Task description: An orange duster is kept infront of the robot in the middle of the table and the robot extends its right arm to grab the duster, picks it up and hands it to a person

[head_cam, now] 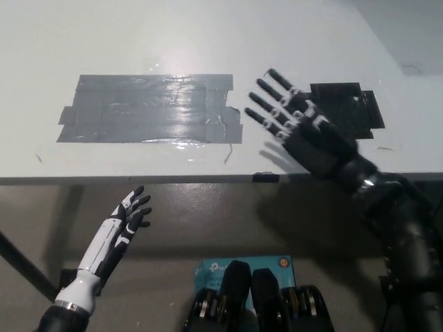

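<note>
I see the right hand (311,135) empty, fingers spread above the surface (138,41) near its front edge. No duster or person is in view; I judge handover complete. Left hand (128,218) rests released below.

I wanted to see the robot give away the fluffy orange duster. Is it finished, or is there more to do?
It looks finished. No duster shows anywhere now, and no person's hand either. The black right hand is open, fingers spread, holding nothing above the table near the black tape patch. The white left hand rests open below the table edge. Nothing seems left except perhaps pulling the right arm back.
</note>
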